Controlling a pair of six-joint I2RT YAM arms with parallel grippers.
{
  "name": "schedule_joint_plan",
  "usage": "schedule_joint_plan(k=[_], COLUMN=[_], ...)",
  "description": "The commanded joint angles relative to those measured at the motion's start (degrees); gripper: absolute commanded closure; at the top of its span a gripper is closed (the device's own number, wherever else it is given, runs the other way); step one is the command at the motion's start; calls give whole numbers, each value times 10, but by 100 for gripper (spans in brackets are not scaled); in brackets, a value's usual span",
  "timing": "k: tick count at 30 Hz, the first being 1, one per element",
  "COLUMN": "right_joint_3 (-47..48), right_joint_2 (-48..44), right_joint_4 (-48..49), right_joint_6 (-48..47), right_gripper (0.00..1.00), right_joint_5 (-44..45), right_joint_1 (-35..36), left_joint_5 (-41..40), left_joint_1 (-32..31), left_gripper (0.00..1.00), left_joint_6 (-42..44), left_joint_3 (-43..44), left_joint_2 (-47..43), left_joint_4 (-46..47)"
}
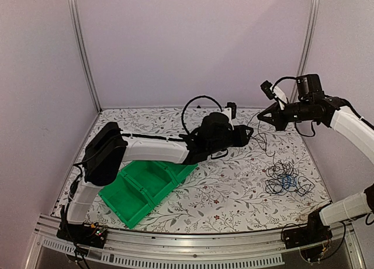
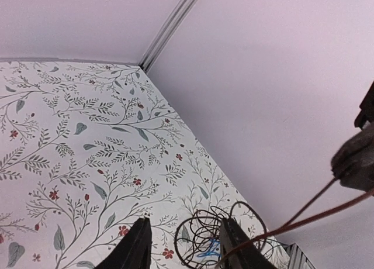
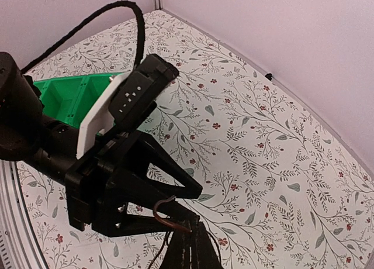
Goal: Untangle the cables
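Observation:
A tangle of thin black cables point(image 1: 284, 179) with one blue cable point(image 1: 286, 181) lies on the flowered table at the right. My right gripper point(image 1: 262, 117) is raised above the table and shut on a thin dark cable point(image 3: 166, 221), which loops out beside its fingertips point(image 3: 196, 248). That cable point(image 2: 304, 213) slants down past my left gripper's right finger point(image 2: 236, 245). My left gripper point(image 1: 250, 134) is open and empty, just below and left of the right gripper. In the left wrist view the tangle point(image 2: 201, 240) shows between its fingers, on the table below.
Green plastic bins point(image 1: 146, 184) stand upright together at the near left, under the left arm. The pink back wall and side walls with metal posts point(image 1: 82, 47) enclose the table. The right wall runs close to the tangle.

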Motion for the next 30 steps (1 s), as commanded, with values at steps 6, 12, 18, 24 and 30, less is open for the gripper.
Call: schedule_joint_plan(k=[6, 12, 18, 24, 30], right_joint_3=[62, 145, 332, 455, 429], right_joint_2=[-20, -29, 4, 46, 55], right_joint_4=[-83, -98, -140, -139, -116], right_joint_6=[19, 17, 6, 21, 27], right_gripper=[100, 100, 100, 100, 100], right_joint_5=[-131, -212, -289, -322, -270], right_joint_1=[3, 4, -20, -53, -55], left_joint_5=[-13, 26, 47, 52, 64], left_joint_1=[17, -4, -12, -9, 8], left_gripper=[57, 60, 63, 64, 60], left_joint_6=[-10, 21, 12, 43, 39], left_joint_3=[73, 229, 237, 186, 13], left_joint_2=[92, 221, 262, 227, 121], left_joint_4=[99, 72, 40, 42, 66])
